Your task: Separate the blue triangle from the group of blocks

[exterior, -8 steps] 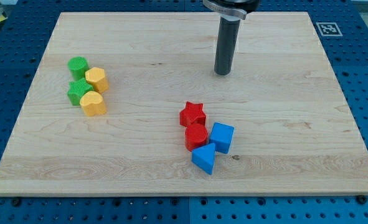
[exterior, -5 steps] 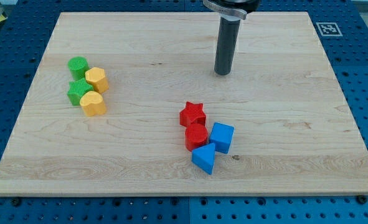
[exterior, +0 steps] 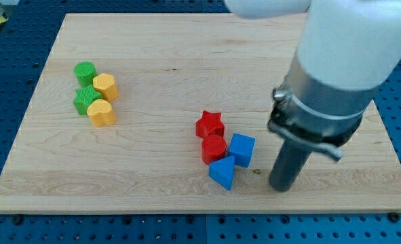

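Near the counter's [exterior: 153, 196] bottom edge, blue triangle [exterior: 222, 173] touching red block [exterior: 214, 148] and blue cube [exterior: 241, 150]. My tip [exterior: 280, 188] just right of it, apart (plain rod end effector, nothing to open or close). Best come from above-right, driving it down-left, clear of neighbours.

The arm comes down from the view's top right, its broad white body ending in a grey collar with a dark clamp ring. Below the ring the straight dark rod stands nearly upright. My tip [exterior: 281, 188] rests on the table, near the blue triangle [exterior: 222, 173], on that block's right in the view, apart from it.
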### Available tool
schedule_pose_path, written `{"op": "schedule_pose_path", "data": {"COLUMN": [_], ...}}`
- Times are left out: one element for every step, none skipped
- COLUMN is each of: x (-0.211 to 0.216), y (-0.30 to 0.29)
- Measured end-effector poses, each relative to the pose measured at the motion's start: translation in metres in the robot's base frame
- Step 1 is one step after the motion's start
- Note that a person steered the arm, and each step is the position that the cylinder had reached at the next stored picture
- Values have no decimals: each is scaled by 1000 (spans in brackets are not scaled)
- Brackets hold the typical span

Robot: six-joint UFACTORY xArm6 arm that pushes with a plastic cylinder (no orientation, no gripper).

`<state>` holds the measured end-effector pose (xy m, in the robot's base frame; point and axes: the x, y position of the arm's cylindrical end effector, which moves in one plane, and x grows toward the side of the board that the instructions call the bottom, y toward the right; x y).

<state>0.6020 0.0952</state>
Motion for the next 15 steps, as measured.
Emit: {"op": "schedule_pose_path", "data": {"x": [17, 15, -1, -3, -3, -3, -3, -6, -17, -35, -56, -76, -61, -34, -37], "y": [-29, -29, -50, -76, -82, -84, -108, -124, -120, -101, -83, -81, -81, -93, -134]}}
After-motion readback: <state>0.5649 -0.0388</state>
